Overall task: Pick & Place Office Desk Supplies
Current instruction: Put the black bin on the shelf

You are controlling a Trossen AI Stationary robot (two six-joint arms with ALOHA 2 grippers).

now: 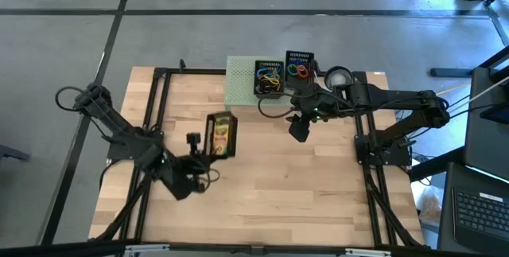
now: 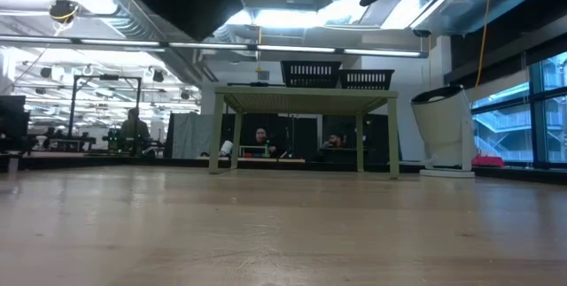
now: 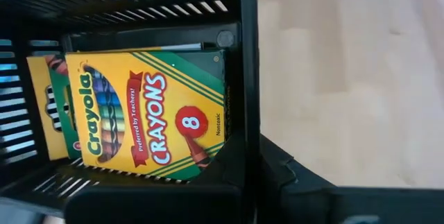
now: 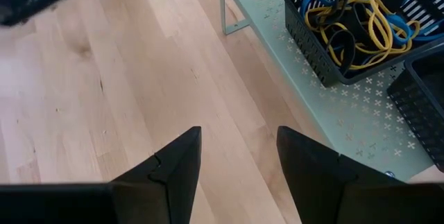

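Two crayon boxes (image 3: 149,116) lie in black mesh tray (image 3: 139,5), one partly under other; tray held off wooden table (image 1: 262,185) near its middle, carried by left gripper (image 1: 195,142), claw clamped shut on tray edge. Right gripper (image 1: 298,130) hovers over bare table just in front of pale green riser (image 1: 240,82), claw half open, holding nothing. Two more mesh trays sit on riser: one with yellow, blue, black rubber bands (image 4: 361,23), other with coloured loops (image 1: 298,72). White-grey cylinder (image 1: 339,76) beside riser.
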